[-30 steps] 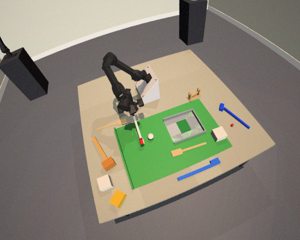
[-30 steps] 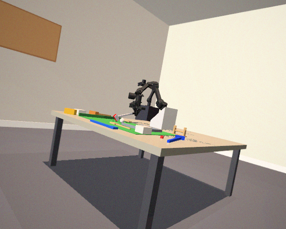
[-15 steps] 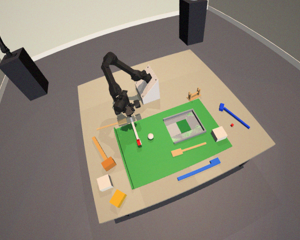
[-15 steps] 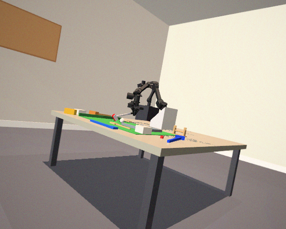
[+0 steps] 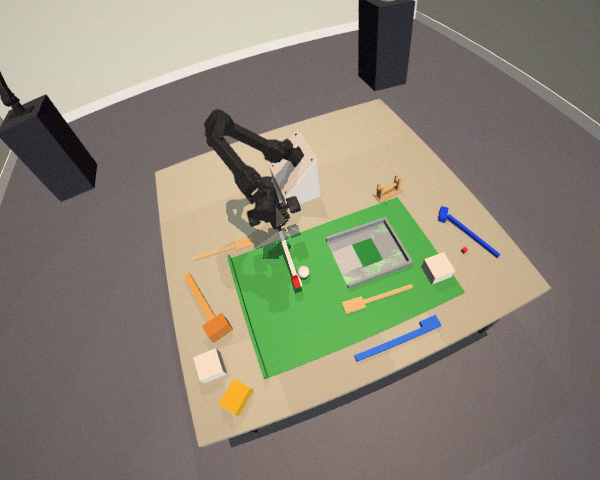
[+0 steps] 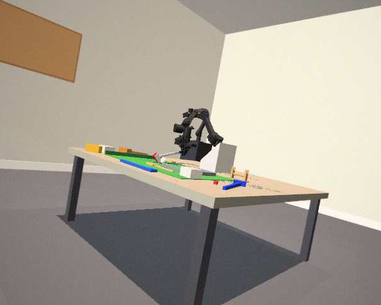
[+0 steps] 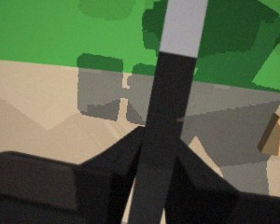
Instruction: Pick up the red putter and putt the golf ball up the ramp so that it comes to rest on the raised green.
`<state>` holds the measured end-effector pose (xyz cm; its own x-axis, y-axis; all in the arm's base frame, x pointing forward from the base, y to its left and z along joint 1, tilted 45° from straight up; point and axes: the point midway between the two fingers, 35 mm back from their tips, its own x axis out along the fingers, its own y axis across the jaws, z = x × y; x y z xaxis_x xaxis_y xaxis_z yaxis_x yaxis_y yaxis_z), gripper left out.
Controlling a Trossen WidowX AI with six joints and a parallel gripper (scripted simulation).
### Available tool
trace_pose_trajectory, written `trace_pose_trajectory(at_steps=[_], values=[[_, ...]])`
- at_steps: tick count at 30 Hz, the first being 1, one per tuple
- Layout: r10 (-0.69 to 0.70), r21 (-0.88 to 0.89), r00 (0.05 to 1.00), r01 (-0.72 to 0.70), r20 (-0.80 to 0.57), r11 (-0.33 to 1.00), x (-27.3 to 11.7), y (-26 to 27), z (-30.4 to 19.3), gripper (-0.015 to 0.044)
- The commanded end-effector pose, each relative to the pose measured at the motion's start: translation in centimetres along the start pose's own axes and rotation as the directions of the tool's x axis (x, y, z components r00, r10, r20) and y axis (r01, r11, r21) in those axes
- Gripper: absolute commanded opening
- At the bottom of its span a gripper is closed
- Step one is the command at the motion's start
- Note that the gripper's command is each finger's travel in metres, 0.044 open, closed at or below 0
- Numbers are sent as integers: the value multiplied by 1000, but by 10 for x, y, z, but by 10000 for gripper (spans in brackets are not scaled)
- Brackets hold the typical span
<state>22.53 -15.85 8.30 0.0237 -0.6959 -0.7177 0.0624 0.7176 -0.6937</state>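
Note:
My gripper (image 5: 280,226) (image 6: 184,152) (image 7: 154,135) is shut on the black grip of the red putter, above the table near the green mat's back edge. The red putter's pale shaft (image 5: 288,254) (image 6: 168,154) (image 7: 185,28) slants down over the green mat (image 5: 310,330). Its red head (image 5: 296,282) (image 6: 155,156) is low over the mat; whether it touches the mat is unclear. The white golf ball (image 5: 303,271) (image 6: 163,160) is right beside the head, on the ramp side; contact cannot be told. The grey-walled ramp enclosure stands right of the ball, with a dark green square (image 5: 367,251) inside.
A wooden mallet (image 5: 354,305) and a blue stick (image 5: 397,341) lie toward the front. A white block (image 5: 438,268) stands at the mat's right corner. A blue hammer (image 5: 471,234) is farther right, and a wooden rack (image 5: 388,190) is behind the mat. An orange mallet (image 5: 217,327) lies left, another wooden mallet (image 5: 243,243) behind.

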Motion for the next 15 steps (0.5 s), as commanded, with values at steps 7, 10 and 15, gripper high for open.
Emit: trace_pose_trajectory(at_steps=[7,10,15], values=[[-17,-17,1000,17,2,1000,-1,65,-12,0],[-15,-17,1000,15,2,1000,-8,66,-11,0],[-11,-17,1000,11,2,1000,-31,68,-10,0]])
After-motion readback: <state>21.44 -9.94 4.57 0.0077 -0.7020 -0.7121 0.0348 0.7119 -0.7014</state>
